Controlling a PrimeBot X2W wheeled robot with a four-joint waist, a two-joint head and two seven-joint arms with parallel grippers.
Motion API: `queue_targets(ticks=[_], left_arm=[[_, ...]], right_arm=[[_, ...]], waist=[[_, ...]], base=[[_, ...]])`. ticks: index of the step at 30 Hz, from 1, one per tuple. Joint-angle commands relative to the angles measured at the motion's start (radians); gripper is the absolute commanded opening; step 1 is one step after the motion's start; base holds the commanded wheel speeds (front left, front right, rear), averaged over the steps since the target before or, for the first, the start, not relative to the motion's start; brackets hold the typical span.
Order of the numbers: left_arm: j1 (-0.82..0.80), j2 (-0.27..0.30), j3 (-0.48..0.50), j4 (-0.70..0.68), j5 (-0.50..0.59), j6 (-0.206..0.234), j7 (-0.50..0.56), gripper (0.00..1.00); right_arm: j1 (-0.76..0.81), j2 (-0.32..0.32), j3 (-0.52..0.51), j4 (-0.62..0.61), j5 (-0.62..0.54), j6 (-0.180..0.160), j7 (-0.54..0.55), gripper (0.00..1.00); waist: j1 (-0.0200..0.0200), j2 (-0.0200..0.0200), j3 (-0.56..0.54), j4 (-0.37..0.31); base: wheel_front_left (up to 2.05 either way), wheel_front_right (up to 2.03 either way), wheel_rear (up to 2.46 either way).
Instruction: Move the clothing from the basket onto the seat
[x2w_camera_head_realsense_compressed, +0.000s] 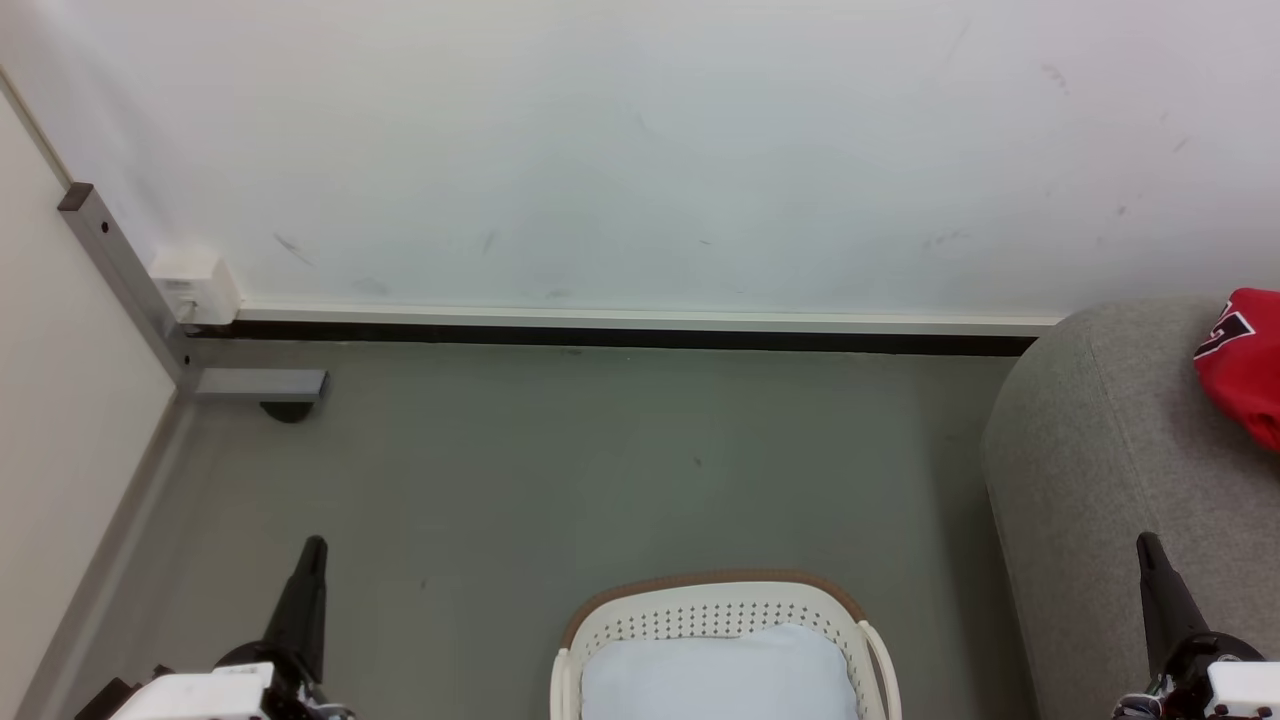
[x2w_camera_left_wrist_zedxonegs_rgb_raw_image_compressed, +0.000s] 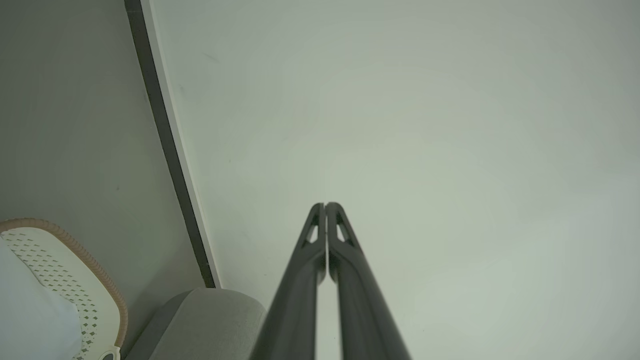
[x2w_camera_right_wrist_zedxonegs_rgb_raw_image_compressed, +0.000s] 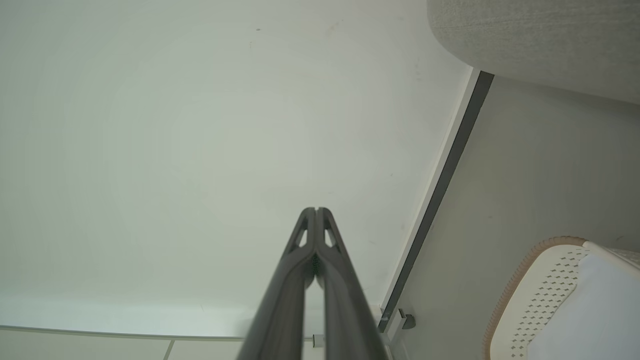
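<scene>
Right gripper, closed and empty, hangs well apart from clothing on seat.

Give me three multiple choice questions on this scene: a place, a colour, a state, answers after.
1. Where is the red clothing? A on the floor; B on the grey seat; C hanging on the wall.
2. What colour is the basket rim? A brown; B black; C green.
3. How are the left hand and right hand? A both open; B both shut, empty; C both half open.
Answers: B, it lies on the seat's top; A, a brown band edges the cream basket; B, each pair of fingers meets with nothing between.
</scene>
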Motion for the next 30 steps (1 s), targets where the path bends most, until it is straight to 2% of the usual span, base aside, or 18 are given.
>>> queue_targets(ticks=[1, 30], left_arm=[[-0.009, 0.007, 0.002, -0.003, -0.013, -0.005, 0.004, 0.0], [-0.009, 0.007, 0.002, -0.003, -0.013, -0.005, 0.004, 0.0]], right_arm=[[-0.012, 0.001, -0.005, -0.005, -0.006, -0.002, 0.0, 0.0], [-0.012, 0.003, -0.006, -0.005, -0.008, -0.002, 0.002, 0.0]], waist=[[0.0, 0.0, 0.0, 0.0], [0.0, 0.0, 0.0, 0.0]], base=[[0.0, 0.0, 0.0], [0.0, 0.0, 0.0]])
